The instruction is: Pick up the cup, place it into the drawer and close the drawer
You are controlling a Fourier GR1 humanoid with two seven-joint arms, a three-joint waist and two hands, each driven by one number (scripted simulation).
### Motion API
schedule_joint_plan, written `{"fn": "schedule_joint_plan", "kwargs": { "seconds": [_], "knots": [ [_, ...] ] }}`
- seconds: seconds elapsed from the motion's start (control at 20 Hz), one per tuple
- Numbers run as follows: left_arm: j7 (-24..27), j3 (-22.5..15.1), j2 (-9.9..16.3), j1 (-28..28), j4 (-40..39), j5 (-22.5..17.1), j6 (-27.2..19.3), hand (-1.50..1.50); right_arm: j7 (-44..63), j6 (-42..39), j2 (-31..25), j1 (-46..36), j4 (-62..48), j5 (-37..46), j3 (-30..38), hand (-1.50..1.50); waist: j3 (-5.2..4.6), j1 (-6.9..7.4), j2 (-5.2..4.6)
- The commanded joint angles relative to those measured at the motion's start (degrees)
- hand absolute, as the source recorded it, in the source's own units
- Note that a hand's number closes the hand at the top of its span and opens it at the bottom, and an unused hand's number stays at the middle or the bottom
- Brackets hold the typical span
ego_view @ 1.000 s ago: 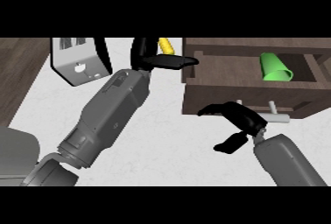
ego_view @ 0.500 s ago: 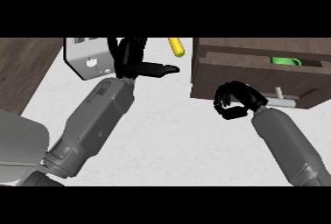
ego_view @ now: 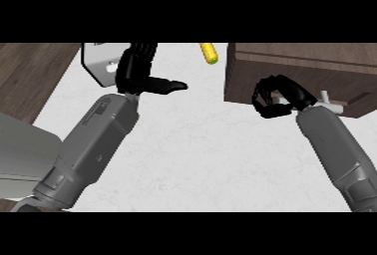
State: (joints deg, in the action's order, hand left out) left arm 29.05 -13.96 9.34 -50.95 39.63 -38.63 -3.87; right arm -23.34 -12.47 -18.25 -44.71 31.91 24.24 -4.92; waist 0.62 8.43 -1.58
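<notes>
Pushing with my clenched, empty right robot hand (ego_view: 278, 97) against the drawer (ego_view: 294, 74) front beside its handle (ego_view: 333, 105), I cannot see the cup, and I judge this wooden drawer slides easily; my left robot hand (ego_view: 143, 74) stays released.

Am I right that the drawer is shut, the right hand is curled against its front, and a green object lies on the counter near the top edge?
Almost. The head view shows the object near the top edge is yellow, not green. The rest holds: the drawer looks shut and the right hand is curled against its front, beside the handle.
</notes>
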Motion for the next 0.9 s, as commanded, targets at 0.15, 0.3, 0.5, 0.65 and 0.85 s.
{"fn": "schedule_joint_plan", "kwargs": {
  "seconds": [0.15,0.3,0.5,0.65,0.85],
  "knots": [
    [-0.9,-0.3,1.8,1.5,2.3,-0.2,2.3,-1.5,3.6,1.5,-6.3,-9.9,-3.4,-2.4,6.1,1.5,-0.35,3.02,-1.0],
    [-1.1,-0.9,1.9,2.2,2.5,0.1,3.3,-1.5,2.8,-0.1,-7.8,-9.5,-2.5,-3.0,6.3,1.5,-0.36,3.08,-1.3],
    [-1.1,-0.9,2.4,2.9,3.3,-0.1,4.0,-1.5,3.4,-2.4,-9.0,-9.5,-1.0,-4.3,7.0,1.5,-0.39,3.92,-1.14],
    [-0.9,-0.6,2.1,3.3,3.6,-0.6,4.4,-1.5,4.1,-3.5,-8.9,-9.6,-0.4,-5.1,7.2,1.5,-0.47,4.12,-1.43],
    [-1.4,-0.8,2.6,4.0,4.4,-0.6,5.1,-1.5,3.9,-4.9,-9.7,-8.5,0.5,-6.0,7.6,1.5,-0.4,4.63,-1.23]
  ]
}}
